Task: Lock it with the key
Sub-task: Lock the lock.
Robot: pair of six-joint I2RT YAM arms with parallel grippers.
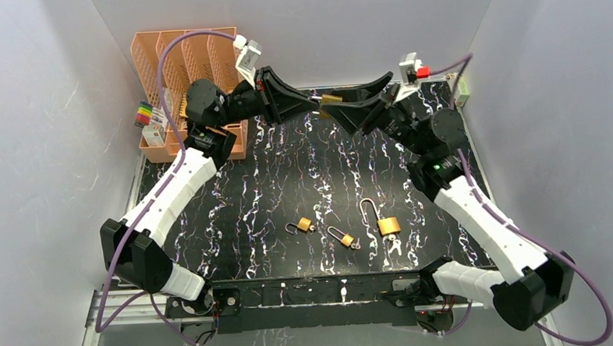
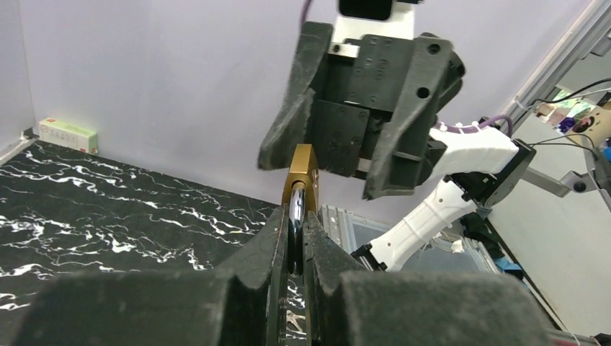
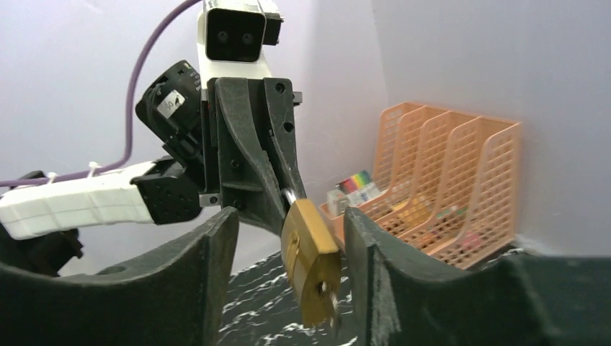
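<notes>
A brass padlock [image 1: 331,100] hangs in mid-air over the back of the table. My left gripper [image 1: 310,103] is shut on its steel shackle [image 2: 295,216], with the brass body [image 2: 303,173] sticking out past the fingertips. My right gripper [image 1: 360,102] is open. Its fingers stand on either side of the padlock body [image 3: 308,263], which sits closer to the right-hand finger [image 3: 367,259]. A key [image 3: 333,308] sticks out of the keyhole in the padlock's bottom face.
Three other padlocks lie near the table's front: a small one [image 1: 304,224], another small one [image 1: 343,237], and a larger one with its shackle open [image 1: 385,222], keys [image 1: 395,245] beside it. An orange file rack [image 1: 186,69] stands back left, a small box [image 1: 461,88] back right.
</notes>
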